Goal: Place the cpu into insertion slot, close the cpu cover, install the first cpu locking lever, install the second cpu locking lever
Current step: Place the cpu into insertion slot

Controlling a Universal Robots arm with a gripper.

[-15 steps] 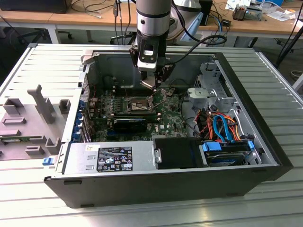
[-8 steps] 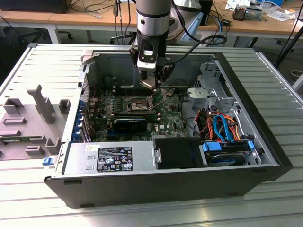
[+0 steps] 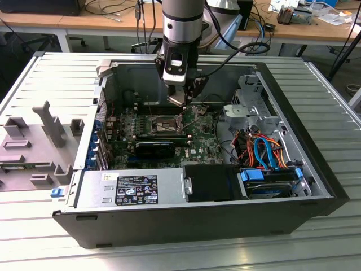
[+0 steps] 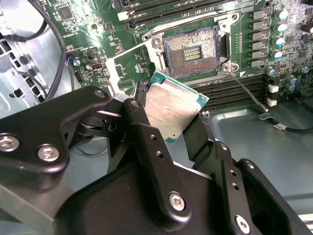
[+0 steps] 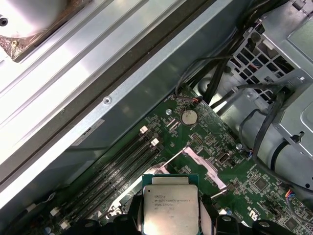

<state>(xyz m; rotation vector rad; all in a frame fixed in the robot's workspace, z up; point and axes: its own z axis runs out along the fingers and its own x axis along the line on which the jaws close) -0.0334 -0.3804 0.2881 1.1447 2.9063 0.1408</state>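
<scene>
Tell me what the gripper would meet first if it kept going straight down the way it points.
Probably the motherboard close by the insertion slot, with the held cpu touching first. The gripper looks offset from the slot, though depth is unclear.

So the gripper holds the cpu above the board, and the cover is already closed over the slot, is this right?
Not quite. The cover is open, not closed: the first wrist view shows it swung up, and the second wrist view shows the slot bare. The rest holds: the gripper, jaws shut on the cpu, holds it above the board.
</scene>
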